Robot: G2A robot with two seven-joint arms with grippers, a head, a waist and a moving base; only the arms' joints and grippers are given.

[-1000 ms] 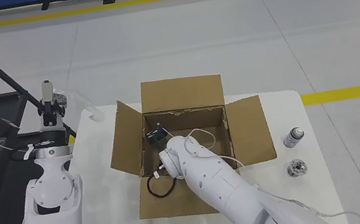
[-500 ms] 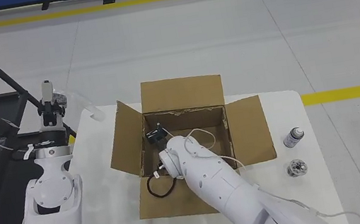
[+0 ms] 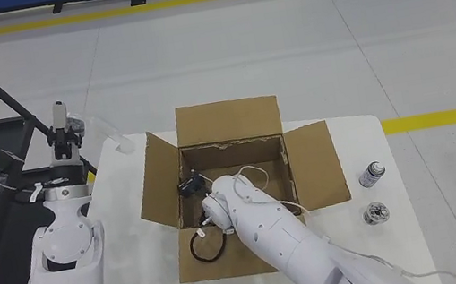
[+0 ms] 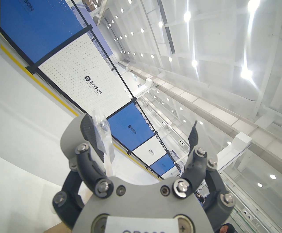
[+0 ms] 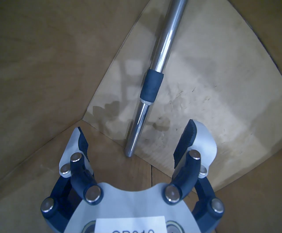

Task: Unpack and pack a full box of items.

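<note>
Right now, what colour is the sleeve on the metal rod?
Dark blue; the sleeve shows best in the right wrist view.

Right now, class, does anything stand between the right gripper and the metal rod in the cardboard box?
Nothing visible does. In the right wrist view the open right gripper faces the metal rod inside the cardboard box, with only bare cardboard around it. The rod's near end sits in line with the gap between the gripper's fingers.

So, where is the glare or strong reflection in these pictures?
Left wrist view: the ceiling lamps glare strongly beyond the open left hand. Right wrist view: the metal rod carries a bright streak, and the box has a pale sheen beside it. Top view: the table is evenly lit, without glare.
</note>
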